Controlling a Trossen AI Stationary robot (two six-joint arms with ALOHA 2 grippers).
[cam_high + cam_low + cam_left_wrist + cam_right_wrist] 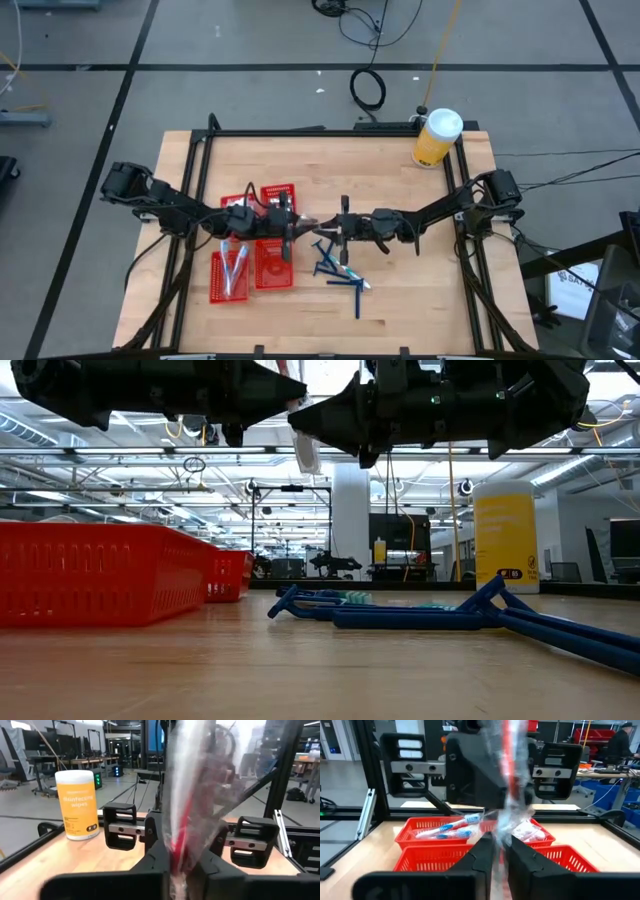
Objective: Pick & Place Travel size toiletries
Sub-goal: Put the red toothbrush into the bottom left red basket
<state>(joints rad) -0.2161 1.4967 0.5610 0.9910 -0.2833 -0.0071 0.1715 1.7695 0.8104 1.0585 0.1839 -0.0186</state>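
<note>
While raised above the middle of the bench [400, 300], left hand [291, 228] and right hand [340, 228] meet tip to tip, both clenched on one clear-wrapped toothbrush [312, 224] with a red streak inside, stretched between them. Below, just right of the red baskets [273, 264], blue razors [340, 275] lying loose on the wood. More wrapped toothbrushes [447, 828] resting in one basket, white packets [527, 831] in another. Yellow jar [436, 138] standing at the far right corner.
</note>
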